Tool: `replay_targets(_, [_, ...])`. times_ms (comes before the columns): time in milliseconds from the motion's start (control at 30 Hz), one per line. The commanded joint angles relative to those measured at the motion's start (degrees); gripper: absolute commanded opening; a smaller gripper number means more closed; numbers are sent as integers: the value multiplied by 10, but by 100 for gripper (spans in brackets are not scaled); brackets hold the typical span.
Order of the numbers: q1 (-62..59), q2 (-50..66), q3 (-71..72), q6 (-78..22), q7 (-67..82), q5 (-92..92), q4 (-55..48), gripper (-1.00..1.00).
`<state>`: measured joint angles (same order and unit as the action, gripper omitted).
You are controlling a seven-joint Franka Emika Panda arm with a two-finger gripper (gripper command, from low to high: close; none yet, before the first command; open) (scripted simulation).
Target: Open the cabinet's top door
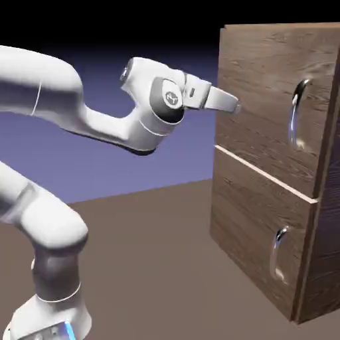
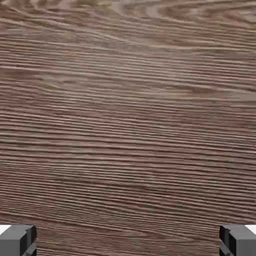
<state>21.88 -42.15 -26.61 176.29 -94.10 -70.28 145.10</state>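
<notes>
Two grey fingertips (image 2: 18, 241) stand wide apart with nothing between them as the gripper (image 1: 237, 106) of a white robot arm (image 1: 50, 73) points at the top door (image 1: 265, 99) of a wood-grain cabinet (image 1: 309, 259). In the exterior view, the gripper reaches toward the exterior view's right, its fingers tilted slightly downward, their ends close to the door's surface; whether they touch it cannot be told. Behind them, the wrist is bent, its rounded white housing (image 1: 149, 93) carried at about the height of the door. The forearm dips toward that wrist from the exterior view's left, above the arm's base (image 1: 56, 319), which stands near the lower left corner. The top door sits closed in the cabinet's upper part, its long curved silver handle (image 1: 297, 114) upright near the door's far side from the robot, well apart from the fingers. A pale strip (image 1: 265, 174) runs beneath it, dividing it from the lower door (image 1: 249, 226), also closed, with its own silver handle (image 1: 277, 252). Brown wood grain fills the hand view beyond the fingertips.
</notes>
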Motion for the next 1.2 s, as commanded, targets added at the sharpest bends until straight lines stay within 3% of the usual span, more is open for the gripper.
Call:
replay_targets(0, [8,-3,-9,1,-18,-25,-6,0])
replay_targets(1167, [270,-121,-339,29,-658,-896,-203,0])
